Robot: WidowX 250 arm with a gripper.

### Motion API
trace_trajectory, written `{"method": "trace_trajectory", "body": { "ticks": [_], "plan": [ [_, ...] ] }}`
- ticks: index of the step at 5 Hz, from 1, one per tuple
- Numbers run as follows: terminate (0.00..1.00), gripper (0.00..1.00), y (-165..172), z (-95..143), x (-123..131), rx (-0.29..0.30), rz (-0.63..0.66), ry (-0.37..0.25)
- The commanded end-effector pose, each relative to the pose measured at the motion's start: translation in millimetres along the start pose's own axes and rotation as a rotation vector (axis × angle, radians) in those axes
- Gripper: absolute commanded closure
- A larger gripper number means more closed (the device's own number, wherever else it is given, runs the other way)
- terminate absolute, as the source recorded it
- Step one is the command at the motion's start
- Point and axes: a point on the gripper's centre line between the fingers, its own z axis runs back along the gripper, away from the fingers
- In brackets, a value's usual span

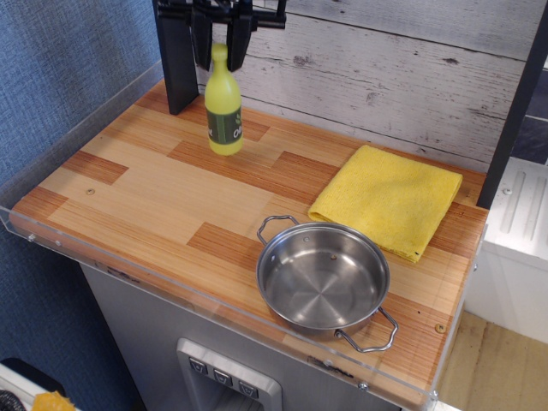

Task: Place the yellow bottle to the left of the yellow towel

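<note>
Standing upright at the bench's [154, 205] eleven o'clock corner, well apart from the yellow towel [390, 199] at its three o'clock, the yellow bottle [223, 104] has its cap between the hand's [221, 44] fingers, seemingly pinched to steady it.

A single fixed camera looks down at an angle from above and in front of a wooden table [154, 197], facing its grey plank back wall [411, 77]. It sits at middle distance, taking in nearly the whole tabletop, with a blue wall [60, 77] at the left edge. There is no second view, so nothing overlaps.
</note>
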Motion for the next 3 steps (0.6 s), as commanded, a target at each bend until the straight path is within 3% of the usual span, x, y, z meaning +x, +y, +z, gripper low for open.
{"method": "trace_trajectory", "body": {
  "ticks": [1, 3],
  "plan": [
    [0.0, 1.0, 2.5, 1.3, 14.5, -0.041, 0.032, 0.019],
    [0.0, 1.0, 0.7, -1.8, 13.5, -0.039, 0.033, 0.058]
  ]
}}
